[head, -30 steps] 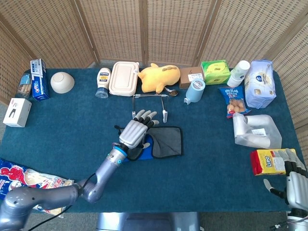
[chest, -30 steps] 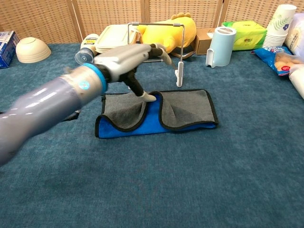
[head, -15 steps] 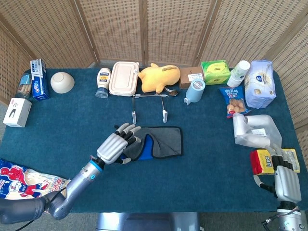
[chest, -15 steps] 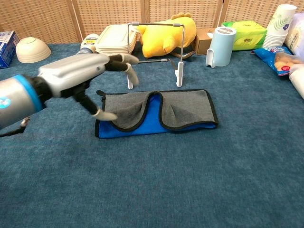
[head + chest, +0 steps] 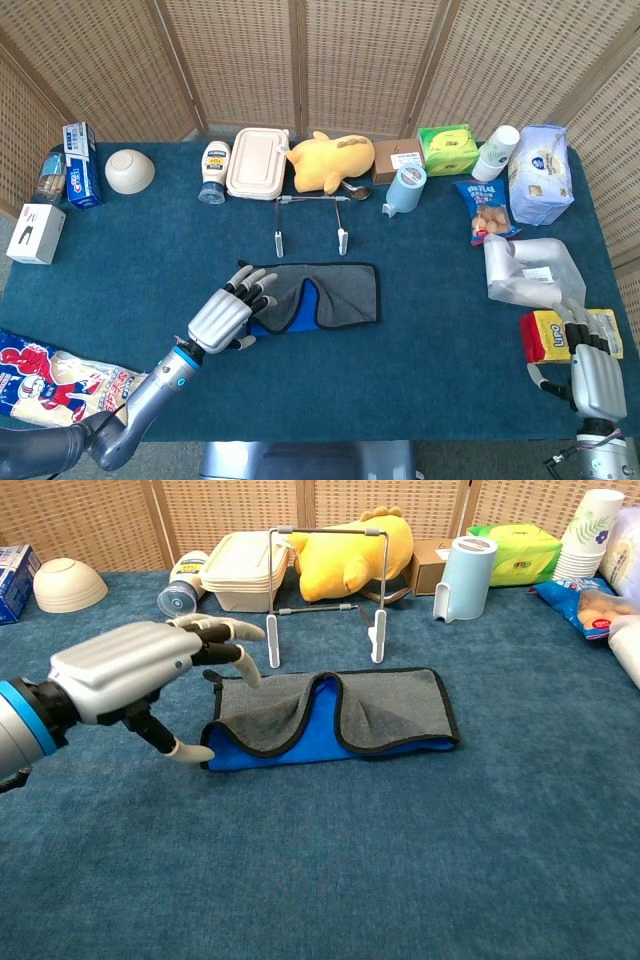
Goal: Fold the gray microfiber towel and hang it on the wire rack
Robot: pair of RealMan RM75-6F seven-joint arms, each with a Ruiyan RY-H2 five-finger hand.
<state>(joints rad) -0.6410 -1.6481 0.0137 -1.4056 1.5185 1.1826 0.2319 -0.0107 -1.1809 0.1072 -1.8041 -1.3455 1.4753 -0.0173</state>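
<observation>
1. Since one second ago, the left hand (image 5: 140,675) has withdrawn from above the towel toward the lower left of the frame; it now hovers just beside the towel's left end, fingers spread apart and holding nothing.
2. The gray microfiber towel (image 5: 395,708) lies flat on the surface (image 5: 400,860) at frame centre, part-folded, with its blue underside (image 5: 310,742) exposed along the near edge and in the middle gap.
3. Key relation: the towel's long axis runs left to right across the frame. The left hand sits at its left end, so the towel extends rightward from the fingertips (image 5: 252,633).
4. The wire rack (image 5: 325,580) stands upright just behind the towel, toward the top of the frame, its crossbar parallel to the towel's long axis.
5. The right hand (image 5: 596,380) rests at the lower right corner of the head view, well apart from the towel; whether its fingers are apart or together cannot be told. The left hand is nearer by far.
6. Containers: a cream lidded box (image 5: 240,557) stands shut behind the rack, contents hidden; a bowl (image 5: 68,583) lies upside down at upper left.
</observation>
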